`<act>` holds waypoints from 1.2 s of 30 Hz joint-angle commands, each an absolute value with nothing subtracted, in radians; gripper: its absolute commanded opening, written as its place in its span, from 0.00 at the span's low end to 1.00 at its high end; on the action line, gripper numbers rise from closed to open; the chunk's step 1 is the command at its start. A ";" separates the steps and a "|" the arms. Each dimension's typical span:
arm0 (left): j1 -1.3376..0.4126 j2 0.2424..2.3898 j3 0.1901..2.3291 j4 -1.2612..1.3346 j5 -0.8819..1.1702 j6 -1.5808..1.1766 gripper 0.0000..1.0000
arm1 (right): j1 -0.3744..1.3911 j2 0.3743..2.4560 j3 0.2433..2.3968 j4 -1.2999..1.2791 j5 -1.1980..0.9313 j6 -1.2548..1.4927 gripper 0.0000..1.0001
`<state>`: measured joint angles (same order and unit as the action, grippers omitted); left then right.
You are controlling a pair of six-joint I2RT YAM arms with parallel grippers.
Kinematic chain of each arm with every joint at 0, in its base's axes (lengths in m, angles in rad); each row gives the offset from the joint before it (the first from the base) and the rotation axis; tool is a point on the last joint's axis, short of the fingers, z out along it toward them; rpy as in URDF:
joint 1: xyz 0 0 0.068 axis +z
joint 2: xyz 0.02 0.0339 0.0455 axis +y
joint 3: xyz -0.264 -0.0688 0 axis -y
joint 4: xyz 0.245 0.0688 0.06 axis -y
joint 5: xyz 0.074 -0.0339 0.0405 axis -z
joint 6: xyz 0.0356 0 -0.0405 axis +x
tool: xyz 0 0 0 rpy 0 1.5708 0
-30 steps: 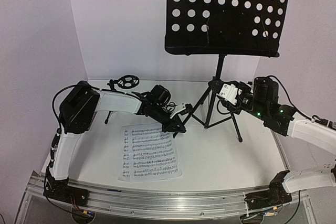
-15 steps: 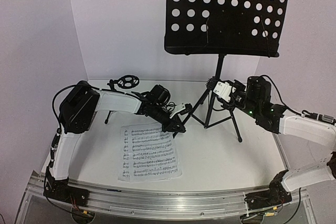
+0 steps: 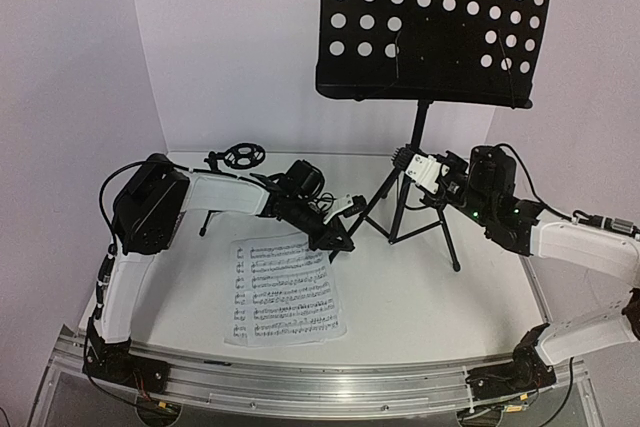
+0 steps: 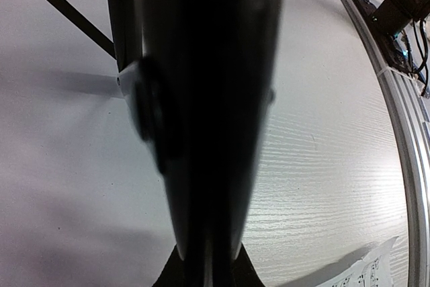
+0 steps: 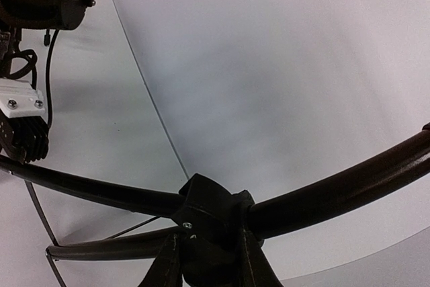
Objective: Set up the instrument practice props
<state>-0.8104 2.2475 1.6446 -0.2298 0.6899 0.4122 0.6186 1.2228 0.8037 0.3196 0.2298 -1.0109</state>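
Biggest of all, a white table (image 3: 450, 297) under everything. On it, at the back right, a tall black music stand (image 3: 440, 79), upright on three thin legs, with a wide tray full of round holes high on top. Flat on the table, near the front and a bit left of the middle, a white sheet-music page (image 3: 285, 292) with lines of notes. Far back on the left, behind the left arm (image 3: 225, 192), a small black mic stand (image 3: 241, 156) with a ring on top, partly hidden. Right gripper (image 3: 406, 162) low on the music stand, fingers closed tight on the black hub at the meeting of pole and legs. Left gripper (image 3: 342, 239) pointing down, just beside the page's far right corner, fingers closed, a black thing held between them.
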 commanded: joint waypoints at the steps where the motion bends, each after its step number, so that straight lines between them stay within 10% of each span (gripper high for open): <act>1: -0.811 2.254 1.687 -0.240 0.744 0.424 0.00 | 0.611 1.224 0.780 0.371 0.310 -0.884 0.04; 36: -0.817 2.268 1.591 -0.122 0.696 0.422 0.00 | 0.802 1.302 0.839 0.168 0.553 0.852 0.00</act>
